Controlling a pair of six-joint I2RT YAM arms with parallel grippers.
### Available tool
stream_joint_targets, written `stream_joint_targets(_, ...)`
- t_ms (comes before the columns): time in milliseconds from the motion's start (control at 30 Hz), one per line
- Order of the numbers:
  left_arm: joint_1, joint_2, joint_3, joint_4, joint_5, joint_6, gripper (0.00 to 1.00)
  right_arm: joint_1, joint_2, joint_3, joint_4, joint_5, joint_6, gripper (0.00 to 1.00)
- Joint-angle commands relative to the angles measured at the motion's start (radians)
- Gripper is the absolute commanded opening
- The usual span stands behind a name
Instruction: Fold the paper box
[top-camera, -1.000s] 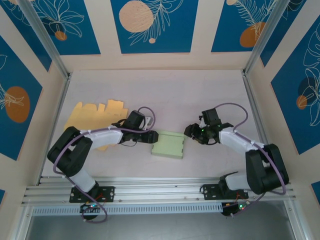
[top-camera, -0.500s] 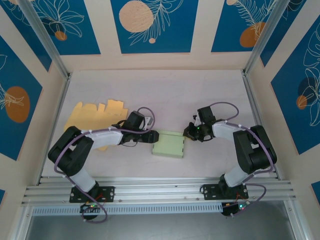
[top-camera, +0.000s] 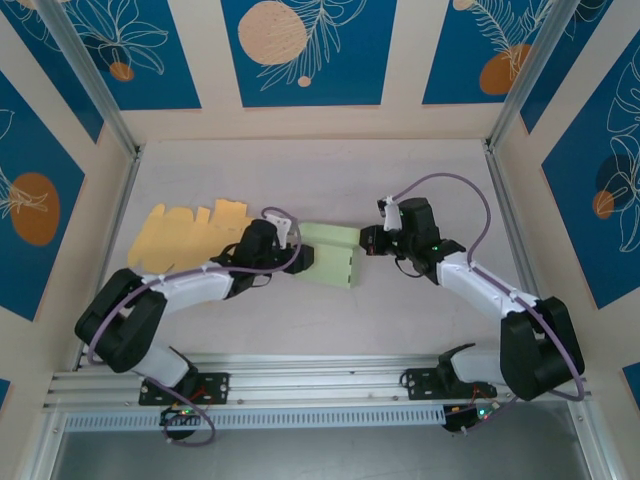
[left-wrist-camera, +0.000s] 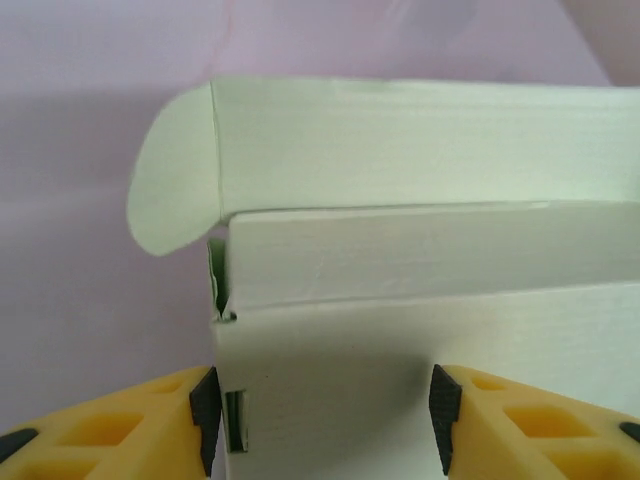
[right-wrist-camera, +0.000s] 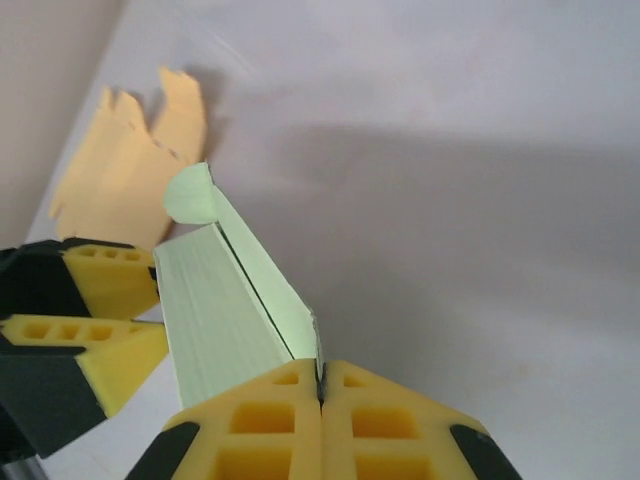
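Right pincer (top-camera: 368, 241) is seen closed together on the thin edge of the paper box (top-camera: 330, 255), at the box's right end, where a raised flap is pinched between the yellow fingers (right-wrist-camera: 270, 410). Left pincer (top-camera: 303, 258) is set at the box's left end with its fingers (left-wrist-camera: 120, 430) held apart. The near panel of the box is seen between and behind them, and a firm hold cannot be confirmed.

Box: pale green, partly folded, placed near the middle of the pale surface (top-camera: 300, 175), between the two arms. One long panel is tilted up from the body, and a rounded tab is carried at its left end in the left wrist view.

Yellow card sheet (top-camera: 185, 232) is laid flat on the surface, left of the box and just behind the left arm.
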Motion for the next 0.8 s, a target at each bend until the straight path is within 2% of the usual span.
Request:
stream_joint_targets(0,0.001,-0.033,-0.051,0.214,-0.061,0.103,0.59,0.020,-0.017,-0.053,0.186,0.011,-0.107,0.07)
stream_joint_targets(300,-0.001,-0.023,-0.158,0.430,-0.113,0.217,0.59,0.099,-0.015,-0.098,0.351,0.068,-0.315,0.05)
stream_joint_targets(567,-0.038,0.033,-0.279,0.594,-0.143,0.365,0.61,0.150,-0.017,-0.196,0.494,0.132,-0.367,0.04)
stream_joint_targets(767,-0.065,0.039,-0.280,0.586,-0.130,0.346,0.67,0.211,-0.015,-0.241,0.583,0.223,-0.431,0.00)
